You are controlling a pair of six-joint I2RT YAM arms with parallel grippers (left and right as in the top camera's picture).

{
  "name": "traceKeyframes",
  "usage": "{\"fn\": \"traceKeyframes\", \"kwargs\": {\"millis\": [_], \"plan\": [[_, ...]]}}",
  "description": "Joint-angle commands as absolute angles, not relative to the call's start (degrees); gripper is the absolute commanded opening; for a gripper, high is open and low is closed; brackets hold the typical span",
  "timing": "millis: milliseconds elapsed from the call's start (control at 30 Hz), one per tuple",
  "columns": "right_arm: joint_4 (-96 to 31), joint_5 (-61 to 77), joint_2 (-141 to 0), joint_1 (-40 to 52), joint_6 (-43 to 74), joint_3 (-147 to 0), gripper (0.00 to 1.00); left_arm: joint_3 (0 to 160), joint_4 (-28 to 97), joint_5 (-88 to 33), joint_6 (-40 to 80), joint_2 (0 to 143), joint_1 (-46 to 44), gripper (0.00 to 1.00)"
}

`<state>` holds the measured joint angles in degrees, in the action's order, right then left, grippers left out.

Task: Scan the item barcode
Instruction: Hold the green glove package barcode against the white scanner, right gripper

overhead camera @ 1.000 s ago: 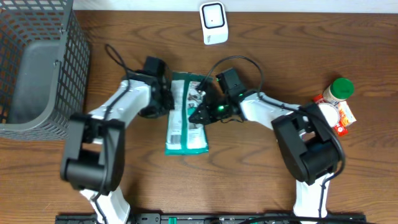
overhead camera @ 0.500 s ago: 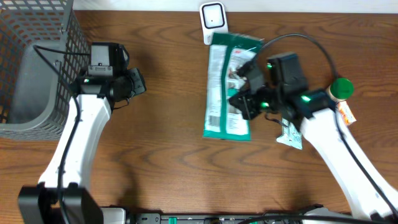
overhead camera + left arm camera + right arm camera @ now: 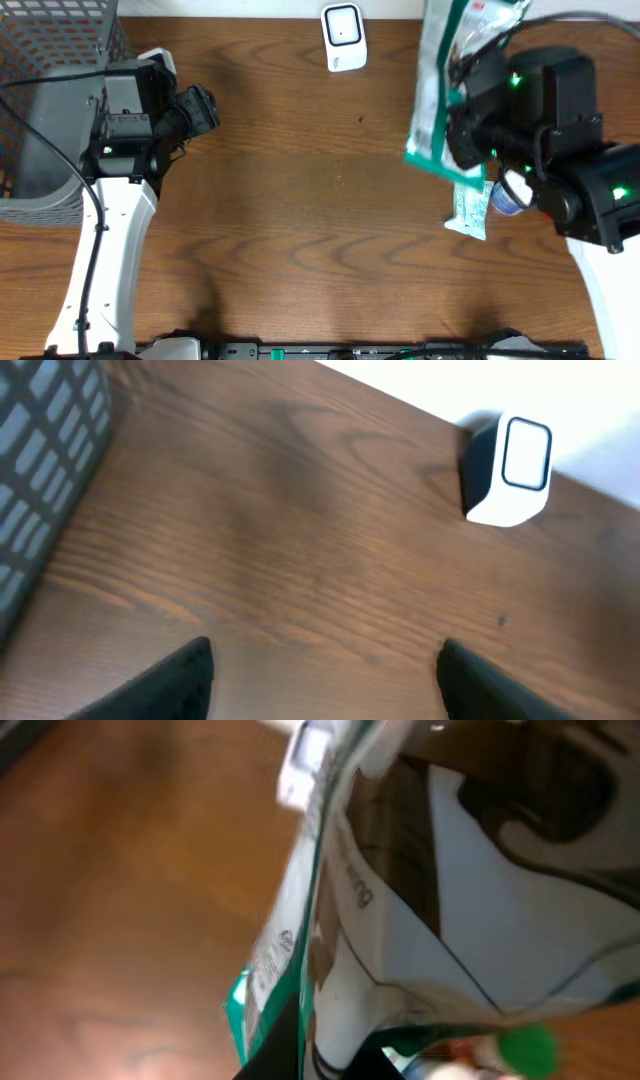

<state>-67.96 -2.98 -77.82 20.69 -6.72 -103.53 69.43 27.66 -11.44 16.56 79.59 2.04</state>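
Holding: the right gripper is clamped on the pouch, with its fingers closed on it.
Pouch position: lifted off the table and tilted, close under the overhead camera at upper right. It is to the right of the scanner and apart from it.
Pouch face: green border and a white printed panel. It fills the right wrist view, blurred, and no barcode can be made out.
Free arm: the left gripper has its fingers spread wide with nothing between them. It hovers over bare wood beside the basket.
Scanner: upright at the table's far edge, its window facing the left wrist camera.
Other items: a white sachet lies on the table under the right arm. A green cap shows below the pouch.
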Motion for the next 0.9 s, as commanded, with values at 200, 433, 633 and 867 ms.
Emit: {"fn": "traceKeyframes", "kwargs": {"millis": [200, 433, 633, 867], "plan": [[-63.7, -27.0, -87.4, 28.9, -21.2, -108.4, 0.01, 70.7, 29.5, -10.9, 16.1, 79.1, 2.6, 0.81], [-48.9, -34.7, -96.6, 33.8, -32.1, -108.4, 0.01, 70.7, 29.7, -10.9, 16.1, 79.1, 2.6, 0.82], [-35.5, -36.1, -105.3, 34.5, -42.9, -108.4, 0.01, 70.7, 29.7, -10.9, 16.1, 79.1, 2.6, 0.82], [-19.6, -41.3, -116.2, 34.4, -61.1, -108.4, 0.01, 70.7, 29.7, -10.9, 16.1, 79.1, 2.6, 0.82]]}}
